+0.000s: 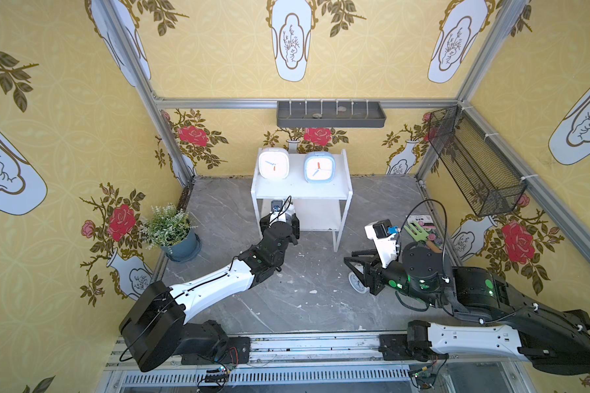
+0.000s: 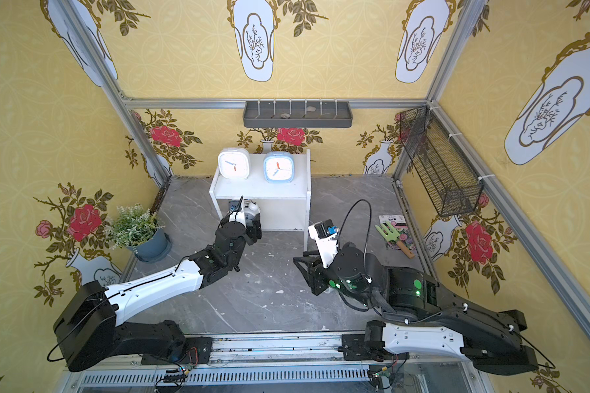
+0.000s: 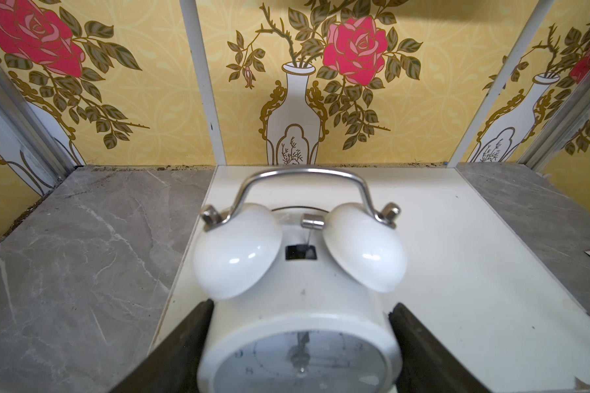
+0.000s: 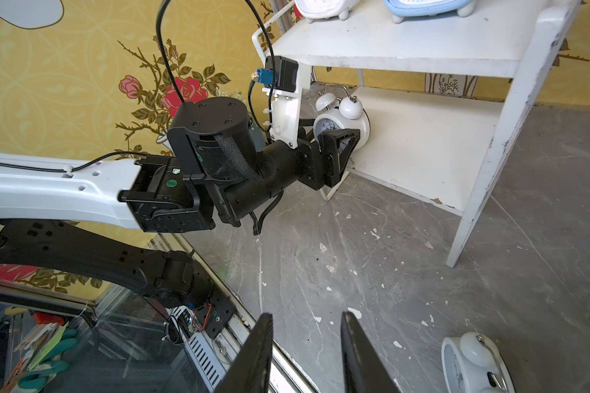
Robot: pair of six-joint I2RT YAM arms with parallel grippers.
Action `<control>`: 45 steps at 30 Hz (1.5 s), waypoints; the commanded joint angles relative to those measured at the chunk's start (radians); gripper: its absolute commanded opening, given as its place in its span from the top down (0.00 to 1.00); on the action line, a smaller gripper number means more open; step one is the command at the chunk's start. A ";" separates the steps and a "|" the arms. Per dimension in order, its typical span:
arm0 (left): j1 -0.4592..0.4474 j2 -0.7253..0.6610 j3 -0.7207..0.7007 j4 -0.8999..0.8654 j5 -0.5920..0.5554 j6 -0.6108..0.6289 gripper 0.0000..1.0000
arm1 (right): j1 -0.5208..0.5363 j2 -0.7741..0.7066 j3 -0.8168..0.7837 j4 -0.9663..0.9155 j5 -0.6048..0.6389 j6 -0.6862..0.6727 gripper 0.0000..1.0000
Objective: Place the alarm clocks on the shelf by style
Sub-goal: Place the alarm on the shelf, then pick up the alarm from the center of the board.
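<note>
Jaws on your left gripper [image 3: 300, 306] are pinching a round white twin-bell clock [image 3: 300, 265] by its sides. One dark finger [image 3: 184, 347] presses each flank of the case, and the dial faces back toward the wrist. You have that clock at the lower tier of the shelf [image 1: 300, 190], near its front left corner and under the top board. The bells and chrome handle point up toward the top board. You cannot tell from these views whether its feet touch the lower board.

On the shelf's top board the two rounded-square clocks stand upright side by side, faces forward. The white clock [image 1: 274, 164] is toward the left panel and the light blue clock [image 1: 319, 167] toward the right panel, with a small gap between them.

Your right gripper [image 4: 308, 314] hangs over the grey floor in front of the shelf's right legs, jaws spread partway with nothing between them. The second twin-bell clock [image 4: 474, 364] sits on the floor in front of the shelf, just beside that gripper and clear of both fingers.
</note>
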 commanded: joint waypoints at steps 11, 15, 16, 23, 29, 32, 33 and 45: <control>0.002 -0.021 -0.036 0.026 0.013 -0.009 0.04 | 0.001 -0.002 -0.004 0.051 -0.005 0.003 0.64; 0.002 -0.033 -0.044 0.026 0.011 -0.009 0.01 | 0.001 0.007 0.000 0.050 -0.007 0.002 0.64; 0.002 -0.038 -0.048 0.024 0.013 -0.009 0.01 | 0.001 0.008 -0.001 0.050 -0.004 0.002 0.63; -0.014 -0.107 -0.107 0.019 0.023 -0.040 0.01 | 0.001 -0.001 -0.001 0.044 0.021 0.004 0.59; -0.047 -0.142 -0.135 0.005 0.019 -0.035 0.01 | 0.001 -0.002 -0.001 0.033 0.035 0.005 0.57; -0.053 -0.144 -0.140 -0.006 0.021 -0.035 0.01 | 0.001 -0.001 0.003 0.030 0.037 0.005 0.56; -0.057 -0.144 -0.140 -0.013 0.020 -0.039 0.01 | 0.001 -0.001 0.005 0.027 0.039 0.006 0.56; -0.246 -0.371 -0.266 -0.265 -0.042 -0.210 0.01 | -0.007 0.045 -0.011 -0.099 0.140 0.127 0.44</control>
